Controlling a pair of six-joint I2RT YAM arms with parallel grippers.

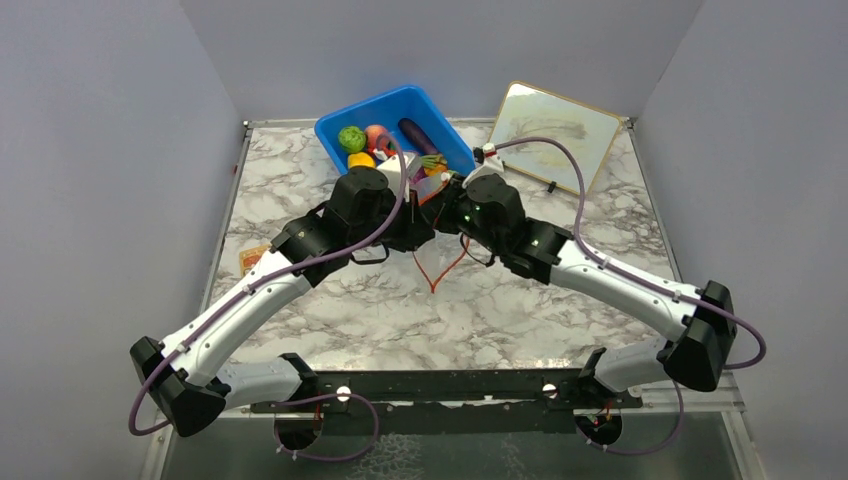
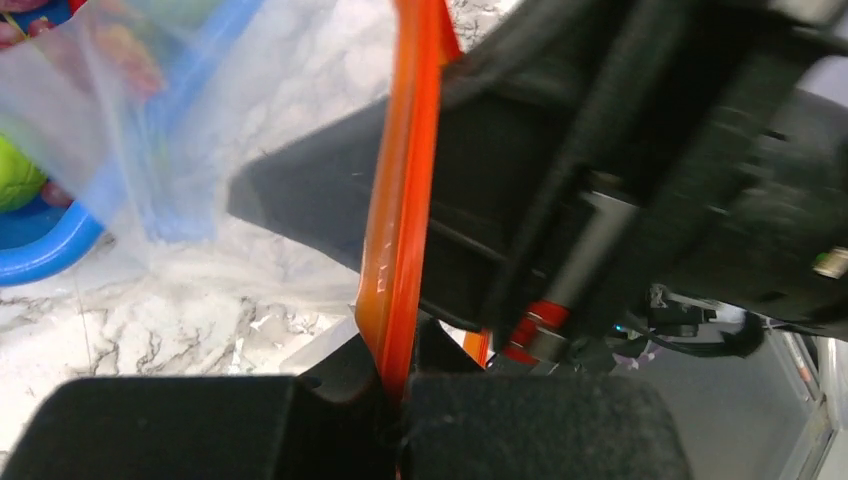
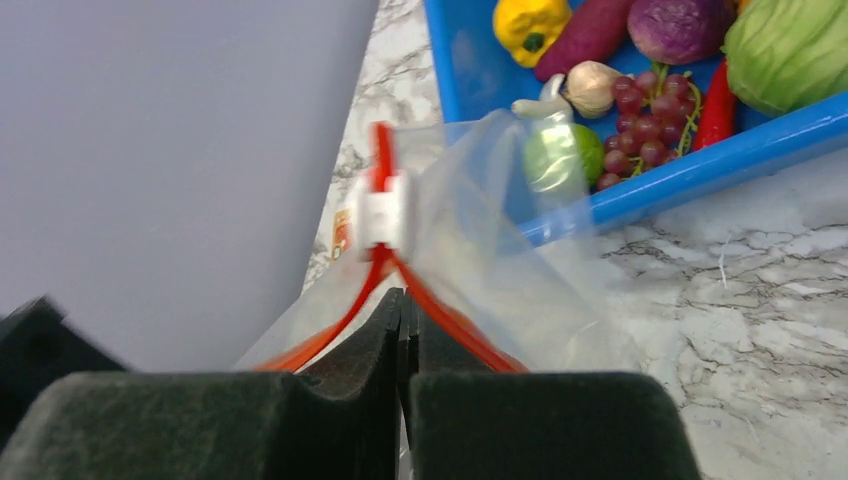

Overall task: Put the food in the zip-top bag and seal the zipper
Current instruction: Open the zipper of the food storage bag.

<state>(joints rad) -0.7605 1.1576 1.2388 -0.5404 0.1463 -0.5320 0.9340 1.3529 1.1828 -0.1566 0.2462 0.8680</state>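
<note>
Zip-top bag sat between your two tools, film spreading toward blue bin on tabletop.
Left tool: pads together, clamped on zipper; strip ran straight away from pads.
Right tool: pads together at fork where zipper's two lips parted below white slider; grip on lip not certain.
Food lay in bin, beyond bag, far side from both tools.
Right tool faced bin more squarely.
Judgement: you had no free tool for food.

Left arm and right arm reach forward and bend inward, wrists almost meeting. Left gripper clamps the zipper. Right gripper is closed too, though what it pinches is unclear.
</note>
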